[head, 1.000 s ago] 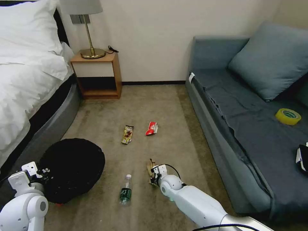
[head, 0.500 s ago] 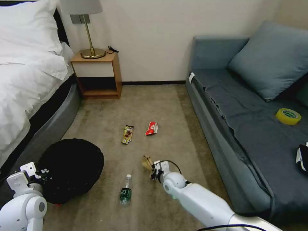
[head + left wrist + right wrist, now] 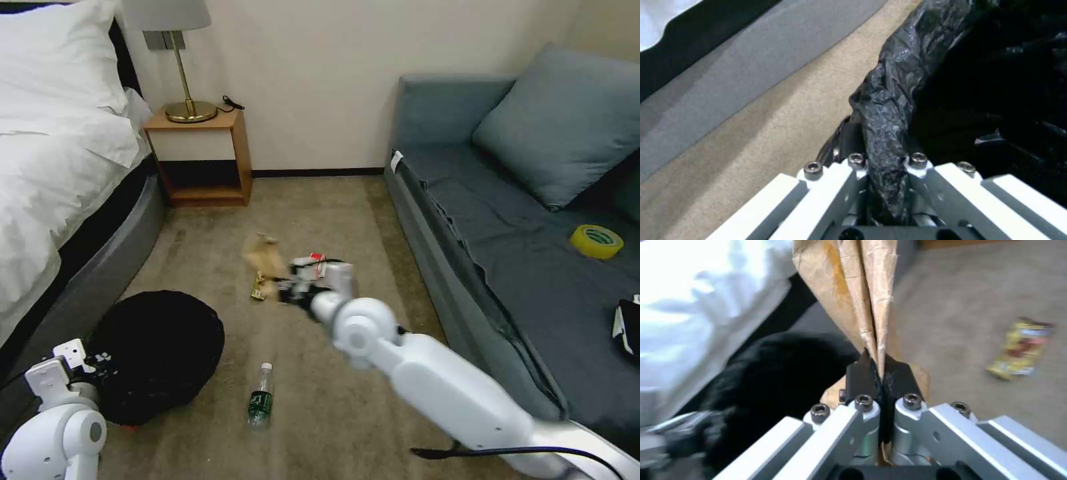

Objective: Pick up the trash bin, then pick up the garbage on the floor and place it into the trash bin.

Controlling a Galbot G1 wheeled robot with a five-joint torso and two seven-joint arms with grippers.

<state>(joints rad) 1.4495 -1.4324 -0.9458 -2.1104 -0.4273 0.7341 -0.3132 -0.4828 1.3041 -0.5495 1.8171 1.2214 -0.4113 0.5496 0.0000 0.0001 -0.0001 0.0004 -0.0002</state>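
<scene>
Both fingers of the right gripper [image 3: 880,373] pinch the tan wrapper [image 3: 858,290], its length pointing straight outward.

Crinkled glossy black plastic bag [image 3: 889,110] lines the round trash bin. Creased matt tan-brown paper wrapper [image 3: 853,293]. Short-pile beige carpet floor [image 3: 320,200], rough and matt. Right gripper [image 3: 880,373]: matt black pads, brushed grey metal links. Glossy clear plastic bottle [image 3: 261,398]. Smooth wooden nightstand [image 3: 200,157].

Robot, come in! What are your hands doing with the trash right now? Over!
Left tool shut on trash bin rim. Right tool shut on tan wrapper, held up above the carpet. Bottle and two packets on the floor. Nothing in the way.
</scene>
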